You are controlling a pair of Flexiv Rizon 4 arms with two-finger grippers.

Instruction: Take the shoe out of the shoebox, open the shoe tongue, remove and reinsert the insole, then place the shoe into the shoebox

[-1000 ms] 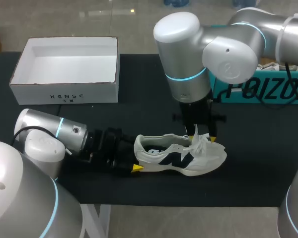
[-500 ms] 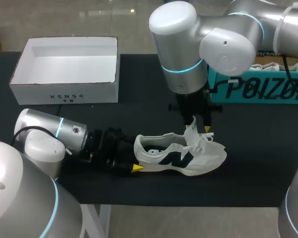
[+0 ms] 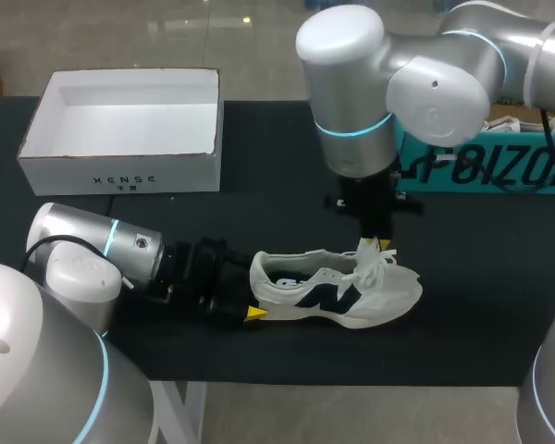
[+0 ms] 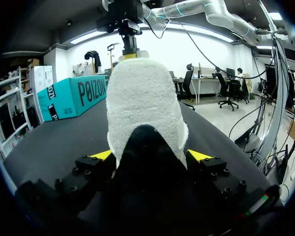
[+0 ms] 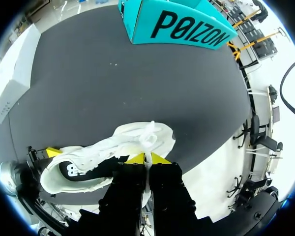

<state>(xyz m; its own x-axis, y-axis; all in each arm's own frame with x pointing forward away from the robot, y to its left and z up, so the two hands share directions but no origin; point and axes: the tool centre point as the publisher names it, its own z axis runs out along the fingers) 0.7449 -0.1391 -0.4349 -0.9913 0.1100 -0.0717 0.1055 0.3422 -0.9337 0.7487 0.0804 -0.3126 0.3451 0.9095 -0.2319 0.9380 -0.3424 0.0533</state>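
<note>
Two holds on shoe (image 3: 338, 291): left gripper (image 4: 150, 156) wide across heel, right gripper (image 5: 147, 158) pinching tongue (image 5: 148, 132).

The left arm (image 3: 102, 242) lies low along the tabletop's front edge. The left hand (image 4: 150, 155) is level, its fingers clamping the heel of the shoe (image 3: 338, 294). The right arm (image 3: 351, 92) hangs vertical, and the right hand (image 5: 147, 158) pinches the shoe's white top.

head: high, behind, looking down | wrists: close, along fingers (image 4: 199, 156) | shared: shoe (image 3: 338, 291)
</note>
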